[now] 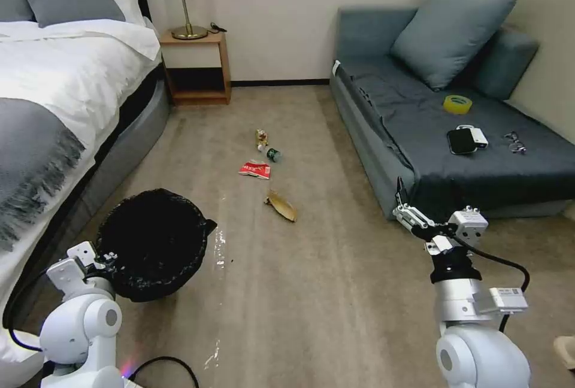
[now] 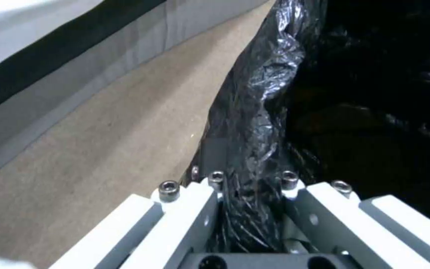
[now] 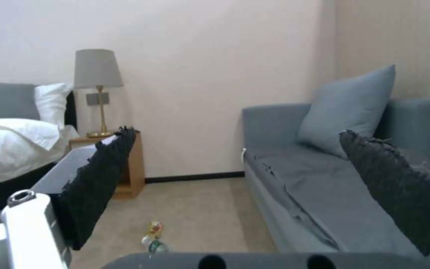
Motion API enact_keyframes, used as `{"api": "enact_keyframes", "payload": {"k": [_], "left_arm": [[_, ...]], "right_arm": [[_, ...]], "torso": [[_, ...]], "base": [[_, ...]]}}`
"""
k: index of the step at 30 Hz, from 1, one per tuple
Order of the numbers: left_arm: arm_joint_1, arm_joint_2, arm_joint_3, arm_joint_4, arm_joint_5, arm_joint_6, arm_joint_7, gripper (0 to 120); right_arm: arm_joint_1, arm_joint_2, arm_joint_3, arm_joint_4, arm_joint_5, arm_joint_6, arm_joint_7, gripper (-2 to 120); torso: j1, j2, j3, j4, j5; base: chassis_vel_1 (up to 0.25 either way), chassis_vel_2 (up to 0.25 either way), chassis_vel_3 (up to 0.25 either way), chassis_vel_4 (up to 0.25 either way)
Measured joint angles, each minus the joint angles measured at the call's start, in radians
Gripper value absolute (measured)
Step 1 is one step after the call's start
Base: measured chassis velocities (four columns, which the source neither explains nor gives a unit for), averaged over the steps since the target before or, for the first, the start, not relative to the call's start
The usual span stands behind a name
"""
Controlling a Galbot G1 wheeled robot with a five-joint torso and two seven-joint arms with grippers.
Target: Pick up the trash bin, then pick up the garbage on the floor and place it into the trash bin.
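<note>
With my left jaws (image 2: 250, 194) clamped across the bag-wrapped rim of the trash bin (image 1: 153, 244), I judge the first step, picking up the bin, to be in hand: the wrist view shows crinkled black plastic pinched between my white fingers (image 2: 190, 216), though I cannot tell whether the bin has left the floor yet. It sits at my left, just beside the bed (image 1: 54, 94). My right jaws (image 1: 407, 211) hang released near the front corner of the sofa (image 1: 479, 154), their dark, ragged-edged pads (image 3: 100, 183) spread wide apart and gripping nothing.

Ahead on the beige carpet (image 1: 335, 292) lies the garbage, well apart from the bin: a flat red snack packet (image 1: 255, 169), a small clear bottle (image 1: 271, 153) with a green label, a yellow-red wrapper (image 1: 262, 136) just beyond it, and a banana peel nearest me. As I see it, the next move calls for a firm grip on the thin rim so the bin does not tip or slide out of its liner, then carrying it toward the litter.

The liner looks slick, glossy and deeply creased, likely slippery under pressure. Its mouth is round and dark. The packet is thin and flat, hard to get under; the bottle is smooth and may roll.
</note>
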Motion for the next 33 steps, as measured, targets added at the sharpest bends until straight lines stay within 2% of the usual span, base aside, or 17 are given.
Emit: {"api": "enact_keyframes", "payload": {"k": [17,33], "left_arm": [[0.027,-0.005,-0.026,-0.016,-0.007,-0.022,0.015,3],[0.019,-0.007,-0.042,-0.012,-0.016,-0.025,0.017,3]], "right_arm": [[-0.050,0.001,-0.013,0.026,-0.027,0.032,-0.014,100],[-0.046,-0.001,-0.034,0.021,-0.037,0.033,-0.015,100]], "torso": [[0.000,0.000,0.000,0.0000,-0.0001],[0.000,0.000,0.000,-0.0001,-0.0001]], "base": [[-0.192,0.191,0.196,-0.193],[-0.194,0.202,0.198,-0.199]]}}
